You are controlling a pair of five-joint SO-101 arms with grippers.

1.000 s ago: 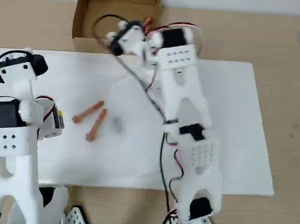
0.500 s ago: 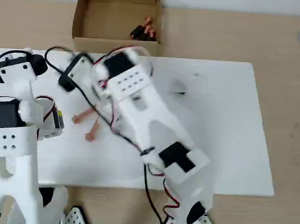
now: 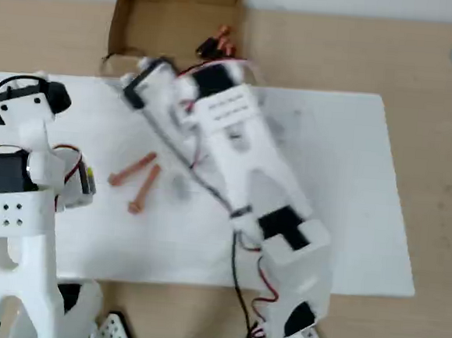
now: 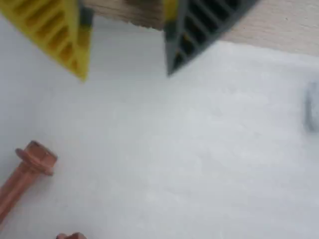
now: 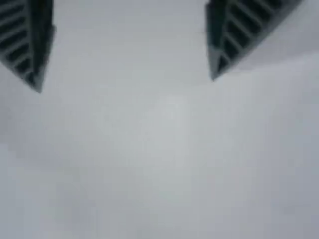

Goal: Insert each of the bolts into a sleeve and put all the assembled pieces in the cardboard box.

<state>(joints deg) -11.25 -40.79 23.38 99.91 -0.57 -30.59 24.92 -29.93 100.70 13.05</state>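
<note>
– Copper-coloured bolts first: where are they?

– Both lie on the white sheet (image 3: 341,194) that covers the wooden table (image 3: 438,154). The first bolt (image 3: 133,169) and the second bolt (image 3: 145,188) are side by side, close together and slightly splayed. Just beside them is a small grey piece (image 3: 178,185), too blurred to say whether it is a sleeve.

– And the cardboard box (image 3: 122,20)?

– It stands at the far edge of the sheet, open on top. A few assembled pieces (image 3: 218,45), copper and black, sit in the corner nearest the right arm's wrist.

– How is the right arm (image 3: 250,163) posed?

– It is stretched out long. From its base at the near table edge it runs diagonally across the sheet, with the wrist over the sheet's far edge, just in front of the box.

– Its hand?

– The right gripper (image 5: 125,82) is spread wide. The two dark fingers are well apart, with nothing between them and plain white sheet below.

– The left arm (image 3: 14,223)?

– It is upright on its own side of the table, elbow raised, wrist bent down over the sheet near the bolts.

– Grasping anything?

– No. The left gripper (image 4: 125,74) is released, one yellow finger and one black with a gap between them. It hangs above the sheet, apart from the bolts.
</note>
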